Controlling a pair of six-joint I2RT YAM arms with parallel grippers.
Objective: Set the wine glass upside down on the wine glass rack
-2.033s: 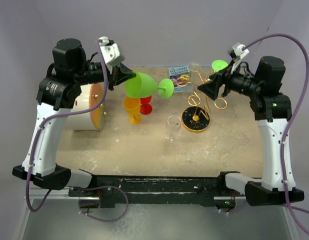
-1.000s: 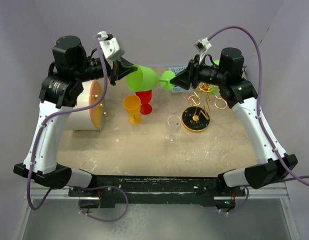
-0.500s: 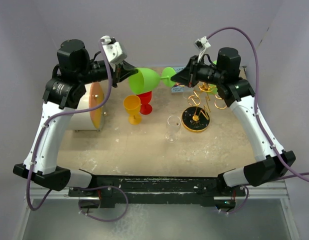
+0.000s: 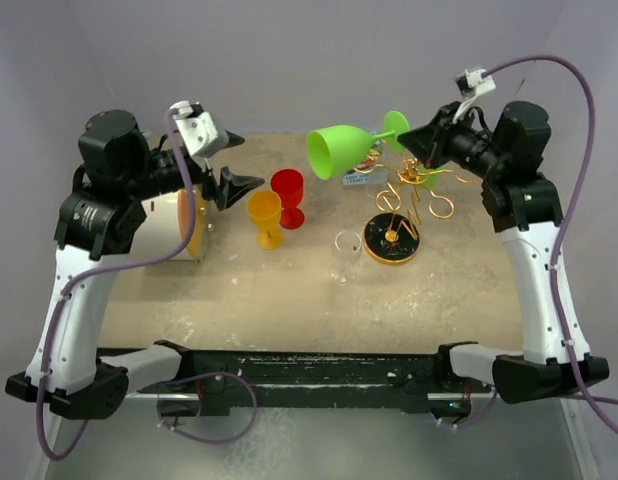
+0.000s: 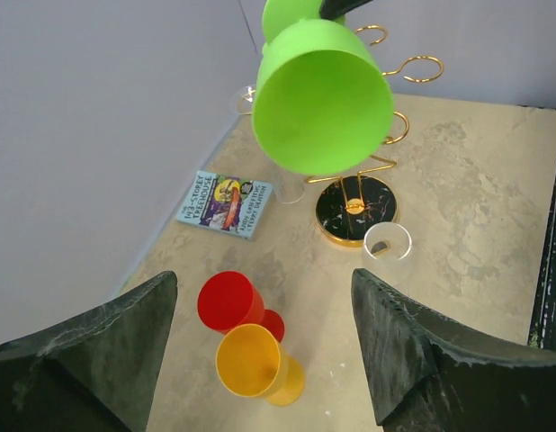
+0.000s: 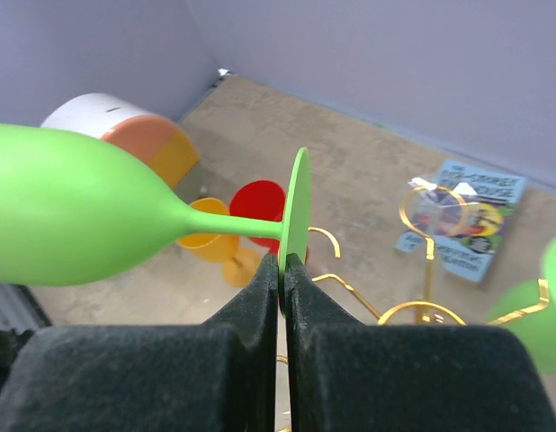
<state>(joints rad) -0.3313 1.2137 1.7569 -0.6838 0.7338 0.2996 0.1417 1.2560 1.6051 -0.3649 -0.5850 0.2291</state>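
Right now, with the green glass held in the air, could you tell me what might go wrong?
1. The right arm's fingers pinch only the thin edge of the foot of the green wine glass, its bowl sticking out sideways; it could swivel or slip.
2. The wine glass rack already seems to carry another green glass, which the approach might knock.
3. A clear glass stands beside the rack's base and could be tipped.

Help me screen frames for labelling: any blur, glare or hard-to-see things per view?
Top external: soft even light, faint shadows; the clear glass barely stands out. Left wrist: green wine glass sharp, no glare. Right wrist: its bowl, near the lens, looks slightly soft.
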